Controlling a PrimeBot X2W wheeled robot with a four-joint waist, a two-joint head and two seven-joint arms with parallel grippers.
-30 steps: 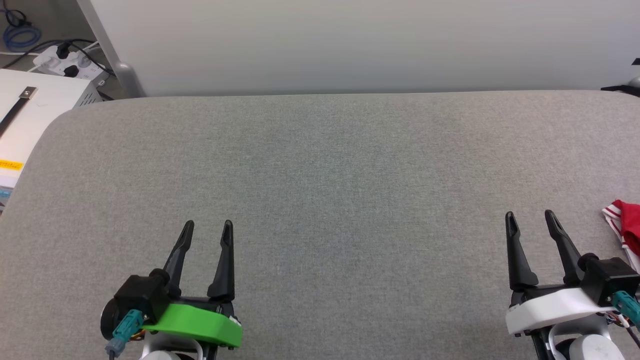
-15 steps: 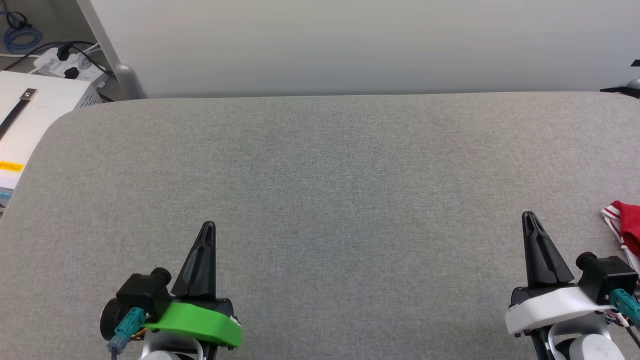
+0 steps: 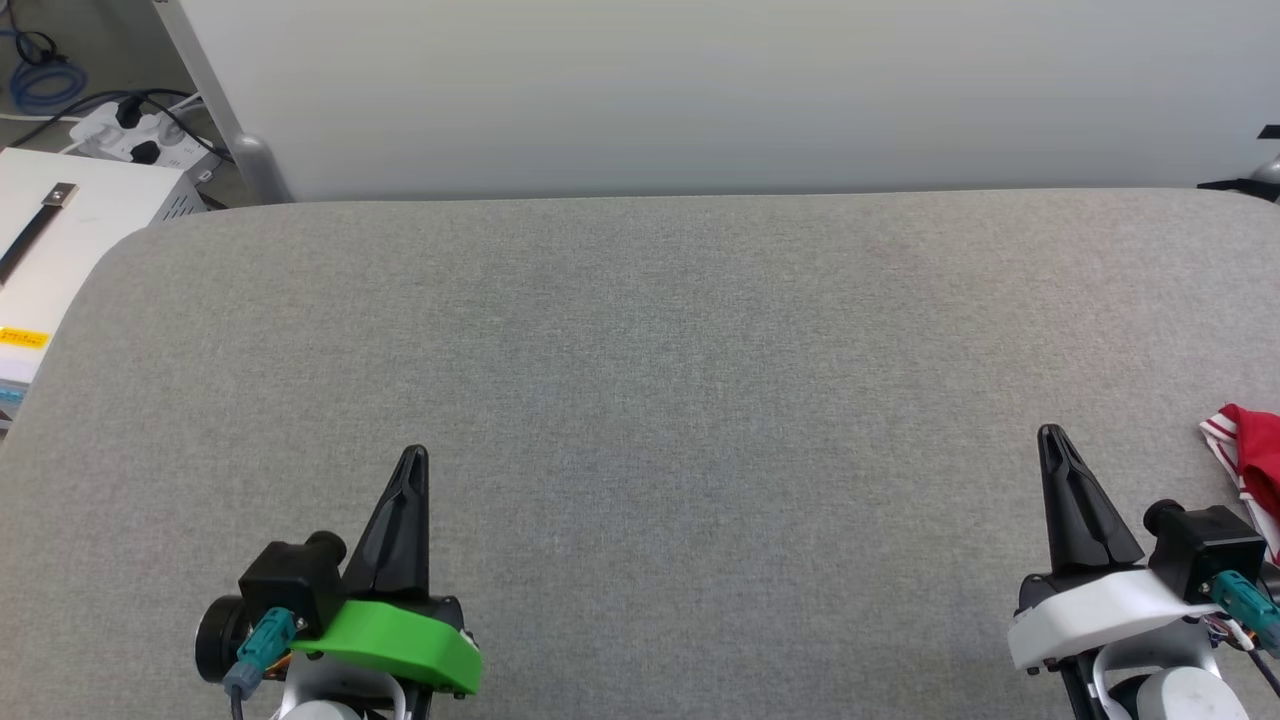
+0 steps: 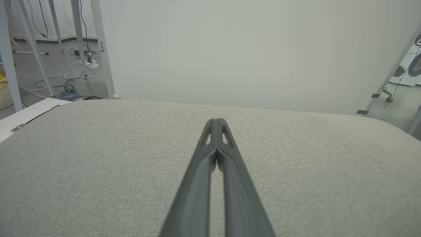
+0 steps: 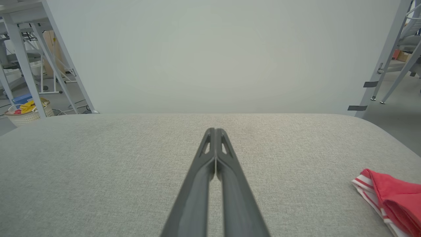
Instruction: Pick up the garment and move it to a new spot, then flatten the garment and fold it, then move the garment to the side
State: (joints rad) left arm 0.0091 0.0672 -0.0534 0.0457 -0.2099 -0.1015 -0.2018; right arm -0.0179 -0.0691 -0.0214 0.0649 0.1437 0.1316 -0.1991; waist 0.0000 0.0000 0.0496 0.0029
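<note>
We work over a wide grey cloth-covered tabletop point(image 3: 640, 330) with rounded corners, which spreads across most of the head view. Behind its far edge stands a plain pale panel point(image 3: 700, 90). Off the far-left corner sits a white cabinet point(image 3: 70, 220) with a dark strap across its top and a yellow label lower down.

Our left end effector point(image 3: 413, 457), on its green mount, sits low at the left with its fingers pointing toward the far edge. They are pressed together tip to tip, and the left wrist view shows them point(image 4: 216, 122) meeting along their length over bare grey cloth. Our right end effector point(image 3: 1050, 437), on its white mount, sits low at the right, pointing the same way, with its fingers closed on each other too. The right wrist view shows the same meeting tips point(image 5: 214, 131). Neither pair touches the cloth beneath.

The garment point(image 3: 1255, 455) lies on the tabletop at the right edge of the head view, just beside the right wrist's black camera housing and cut off by the frame. We see red cloth with red-and-white striped trim. In the right wrist view it point(image 5: 391, 194) rests at the lower right, apart from the fingers.

On the floor beyond the cabinet lie a white power strip point(image 3: 130, 135) with dark plugs and a blue cable coil point(image 3: 45, 75).
</note>
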